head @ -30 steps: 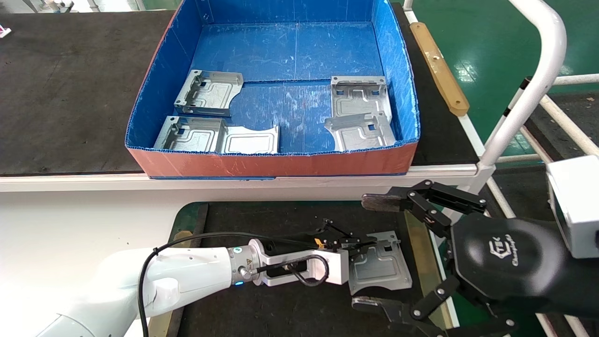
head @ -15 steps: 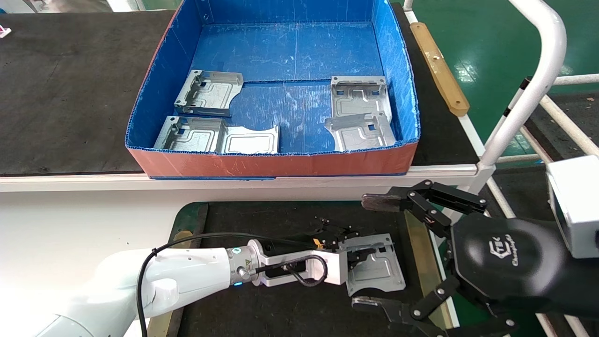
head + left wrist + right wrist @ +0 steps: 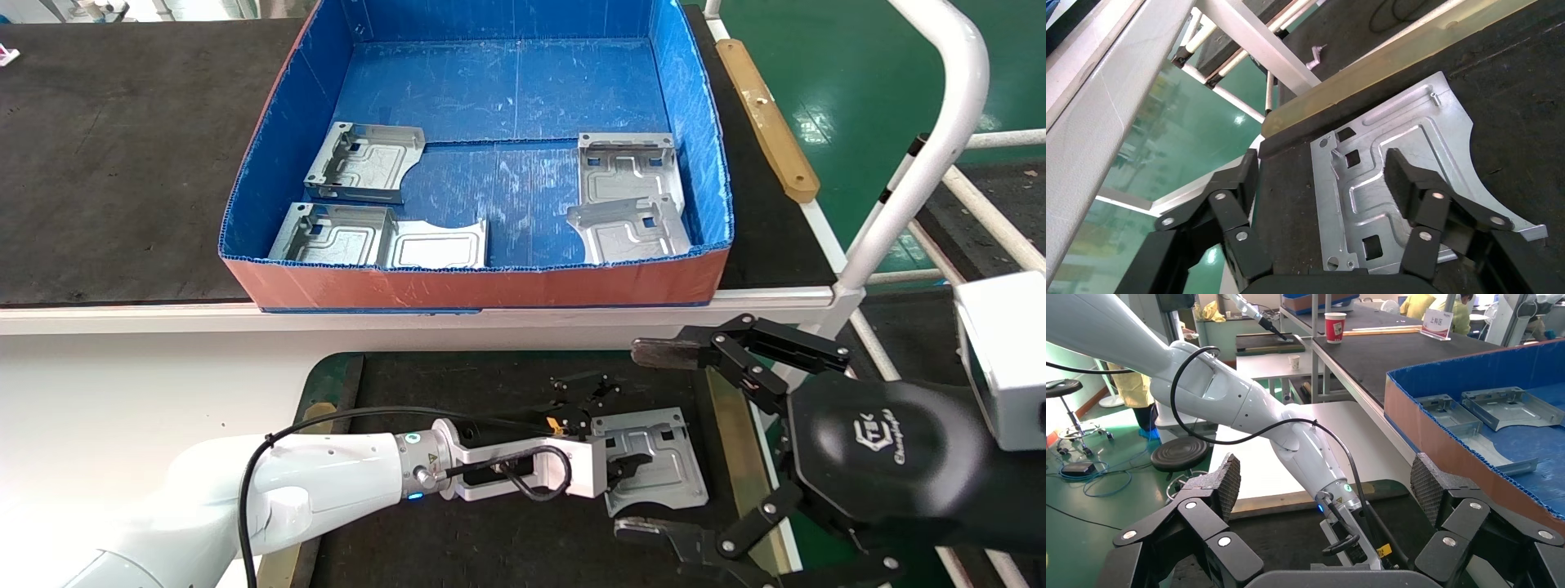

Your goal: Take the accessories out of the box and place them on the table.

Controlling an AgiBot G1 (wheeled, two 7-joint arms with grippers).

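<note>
silver embossed plate (image 3: pixel 654 459), flat on mat (image 3: pixel 458 384)

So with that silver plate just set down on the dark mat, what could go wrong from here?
The left gripper is open, but one pad hangs just over the silver stamped plate; pulling back could snag its folded rim and drag it. The plate lies near the mat's brass-coloured edge strip, so a nudge may push it off. The open right gripper straddles that spot, risking collision.
</note>
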